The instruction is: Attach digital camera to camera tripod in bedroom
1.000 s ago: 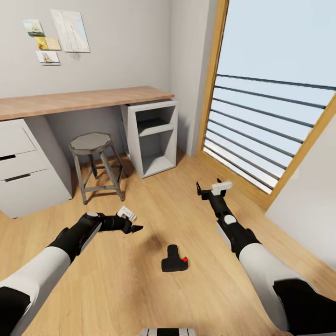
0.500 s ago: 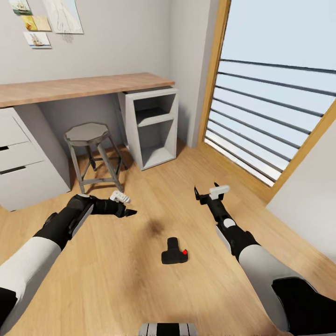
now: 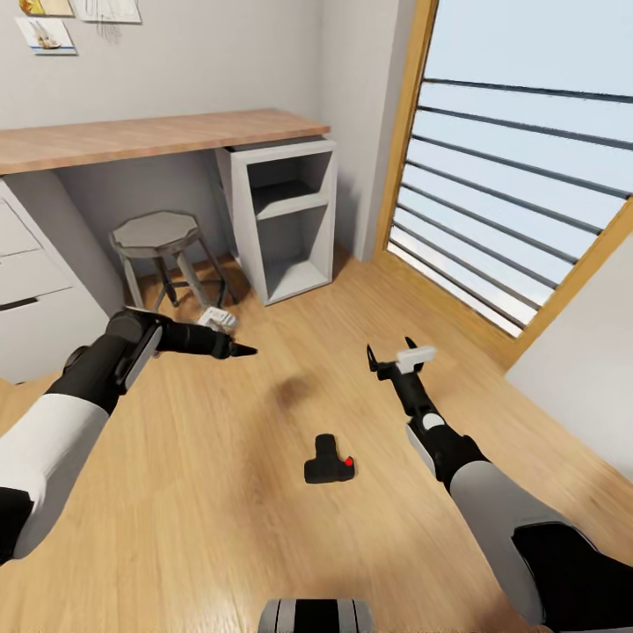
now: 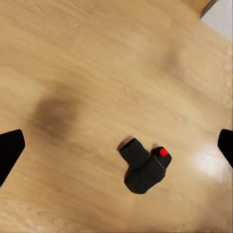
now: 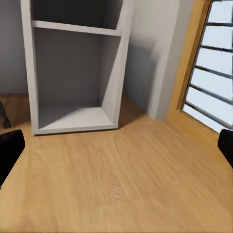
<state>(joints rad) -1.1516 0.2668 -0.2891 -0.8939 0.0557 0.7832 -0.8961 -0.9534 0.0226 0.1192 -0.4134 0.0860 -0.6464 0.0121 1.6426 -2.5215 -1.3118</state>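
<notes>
Two claws hovered spread wide and empty above the wood floor (image 3: 220, 492). Between them, nearer the robot, the digital camera (image 3: 330, 462) lay on the boards, well apart from the left claw (image 3: 236, 350) and right claw (image 3: 390, 353).

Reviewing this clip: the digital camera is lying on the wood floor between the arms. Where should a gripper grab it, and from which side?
Probably from straight above, fingers closing across the blocky body of the digital camera beside the red button. It lies flat on the floor, leaving only its top and sides free. The left gripper looks open.
</notes>
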